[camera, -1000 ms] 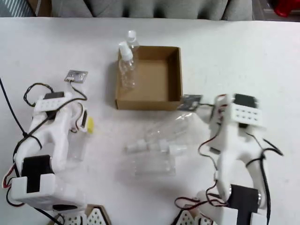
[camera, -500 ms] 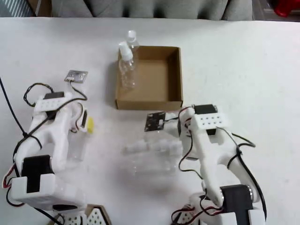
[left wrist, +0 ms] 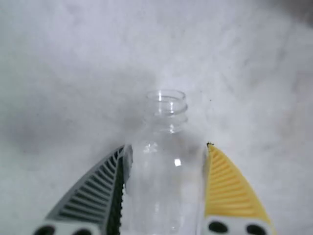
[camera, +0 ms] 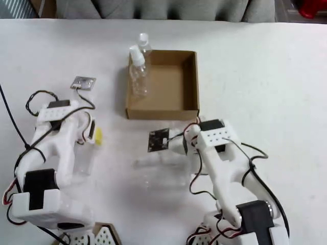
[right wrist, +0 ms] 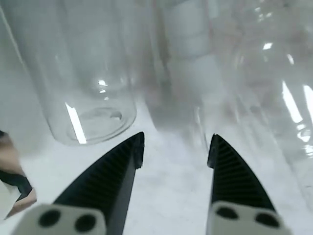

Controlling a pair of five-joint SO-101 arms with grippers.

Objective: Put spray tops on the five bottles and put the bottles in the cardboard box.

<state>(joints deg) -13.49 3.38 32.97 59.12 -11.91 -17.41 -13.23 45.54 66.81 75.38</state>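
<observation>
A clear bottle (left wrist: 164,186) with an open neck and no top sits between the grey and yellow fingers of my left gripper (left wrist: 166,147), which is shut on it. In the high view that bottle (camera: 84,159) is at the left, by the yellow finger (camera: 97,135). My right gripper (right wrist: 176,139) is open, low over a heap of clear bottles (right wrist: 83,83) and white spray tops (right wrist: 188,46). This heap (camera: 161,176) lies in front of the cardboard box (camera: 190,84). A bottle with a spray top (camera: 138,74) leans at the box's left wall.
A second capped bottle (camera: 144,43) stands in the box's back left corner. The right arm (camera: 219,158) covers part of the heap. The table to the right of the box is bare white.
The right arm has swung left from beside the box's front right corner to over the heap of bottles. The left arm and its bottle have not moved.
</observation>
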